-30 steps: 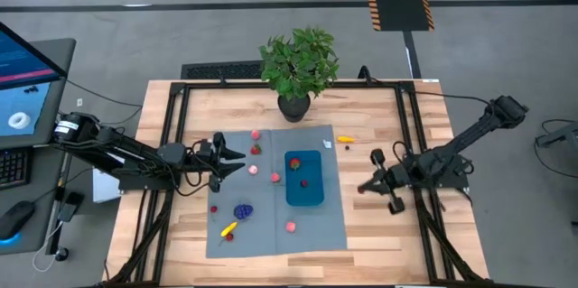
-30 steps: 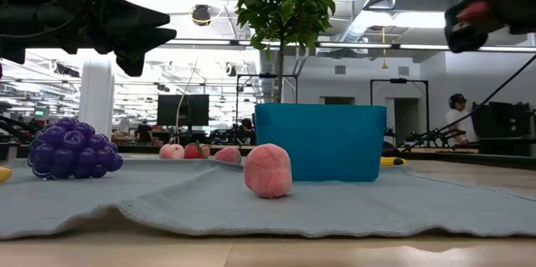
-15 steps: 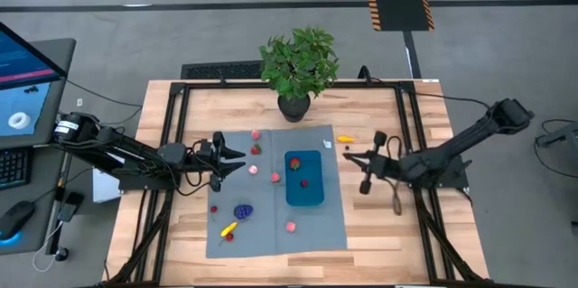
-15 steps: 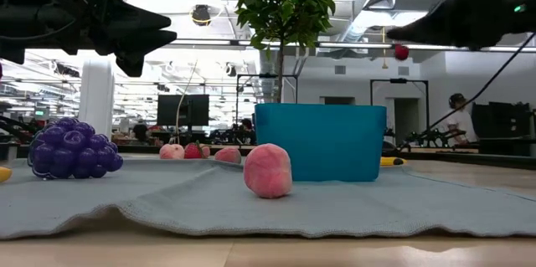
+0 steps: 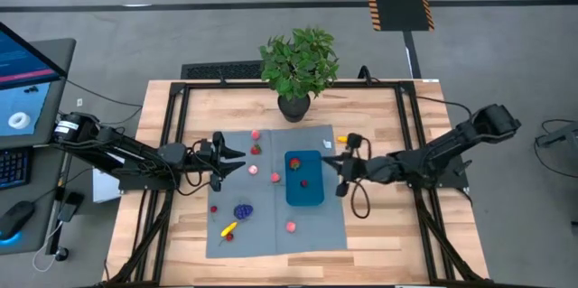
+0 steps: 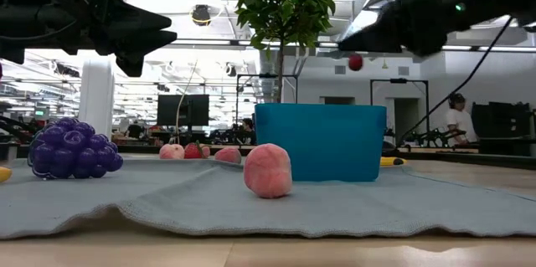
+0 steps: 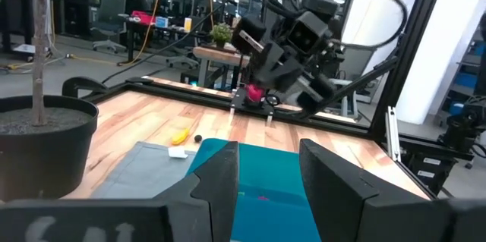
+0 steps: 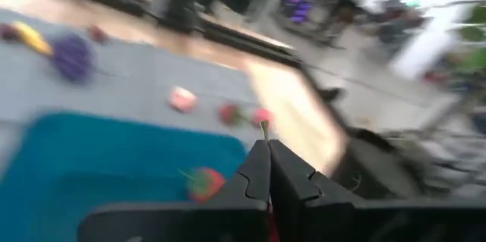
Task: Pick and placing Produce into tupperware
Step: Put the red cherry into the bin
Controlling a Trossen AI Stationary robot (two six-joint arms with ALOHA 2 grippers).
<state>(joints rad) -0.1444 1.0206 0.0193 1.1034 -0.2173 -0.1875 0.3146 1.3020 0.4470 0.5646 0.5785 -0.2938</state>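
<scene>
The shallow rectangular blue plastic container (image 5: 304, 179) is sitting on the right half of the grey-blue cloth mat (image 5: 271, 234). The potted plant (image 5: 298, 64) is standing behind the mat. The purple grape cluster (image 5: 243, 210) is lying left of the container. The right gripper (image 5: 340, 169), pinching a small red piece (image 6: 355, 62), is hovering at the container's right edge. The left gripper (image 5: 237, 162) is hanging over the mat's left part.

The right gripper (image 5: 332, 165) has swept in from the table's right side, over the bare wood and up to the right edge of the blue tupperware (image 5: 304, 190). In the low view it has moved from the far right corner to just above the container's right end (image 6: 321, 142), and the small red produce piece (image 6: 355, 62) pinched in its fingers has travelled with it. The arm is now stretched out long across the table.
</scene>
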